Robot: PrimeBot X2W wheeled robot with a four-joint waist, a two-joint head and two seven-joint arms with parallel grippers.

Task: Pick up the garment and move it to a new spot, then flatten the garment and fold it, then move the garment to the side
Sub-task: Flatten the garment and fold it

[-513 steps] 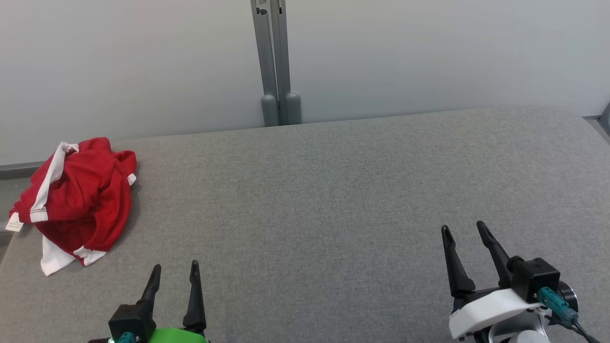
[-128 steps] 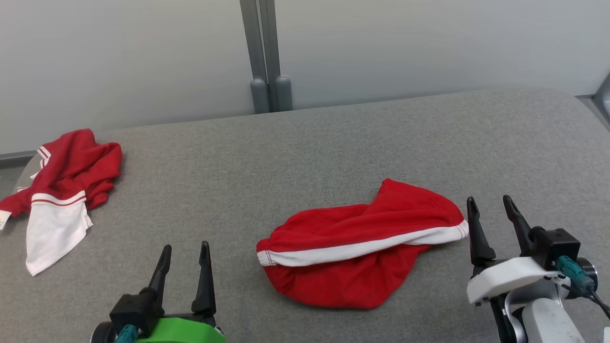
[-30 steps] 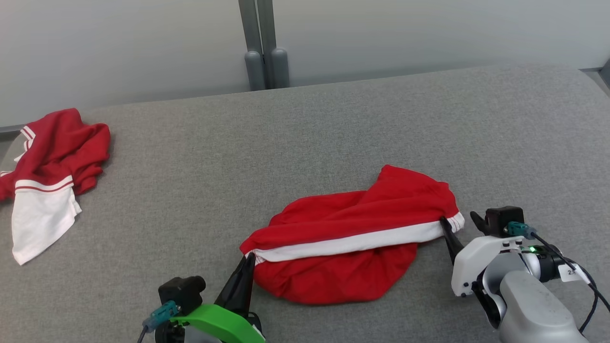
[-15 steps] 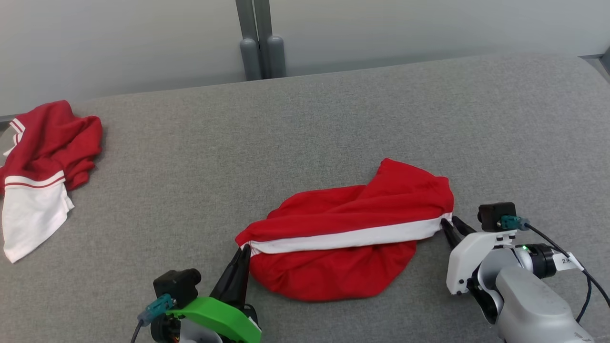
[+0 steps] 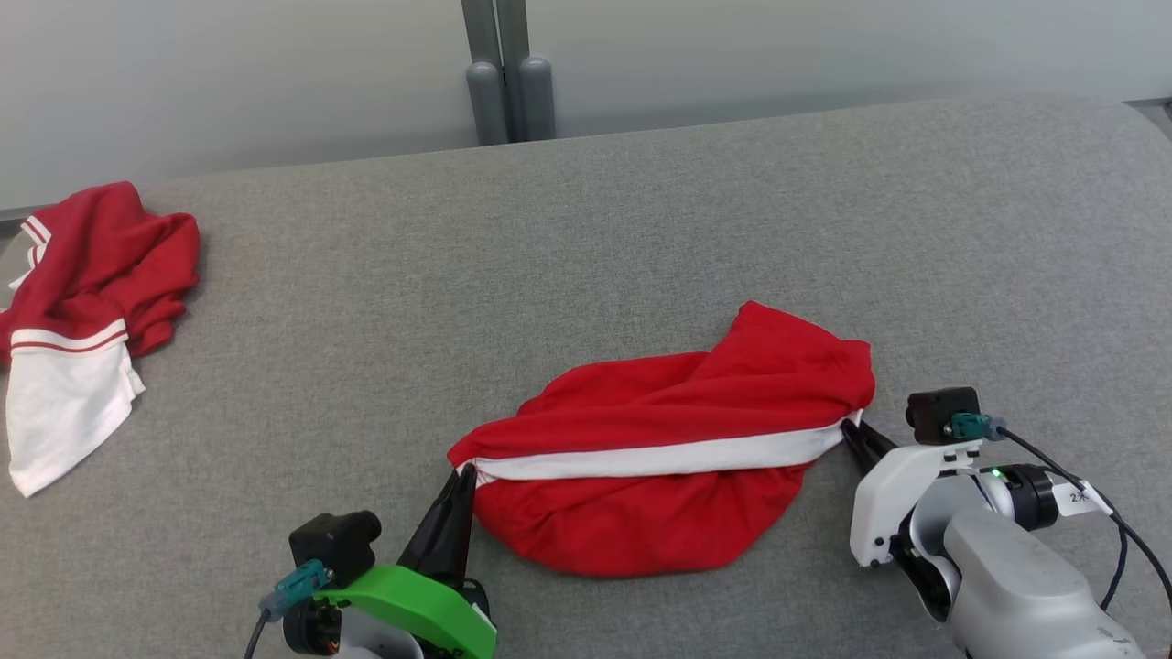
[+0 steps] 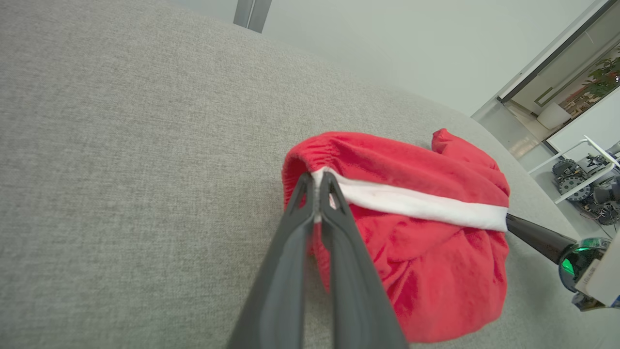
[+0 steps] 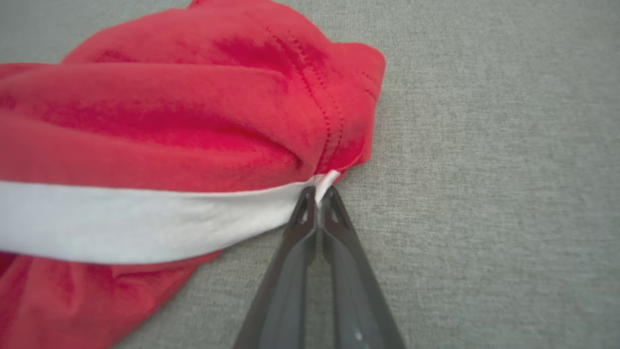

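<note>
The garment (image 5: 659,458) is a red pair of shorts with a white side stripe, lying bunched on the grey table (image 5: 641,238) at the centre front. My left gripper (image 5: 467,476) is shut on its left end, at the elastic waist where the stripe starts (image 6: 317,182). My right gripper (image 5: 850,430) is shut on the stripe's right tip (image 7: 319,191). In the left wrist view the garment (image 6: 411,228) fills the middle, and the right gripper's dark finger (image 6: 533,235) pokes in at its far end. In the right wrist view the garment (image 7: 169,135) spreads to the left.
A second red and white garment (image 5: 82,302) lies crumpled at the table's far left edge. A grey post (image 5: 504,64) stands against the pale wall behind the table. Bare grey table stretches behind and to the right of the garment.
My right gripper has closed on the tip of the white stripe, where a second ago it stood open around it. The left gripper stays shut on the waist end. The head camera has shifted slightly.
</note>
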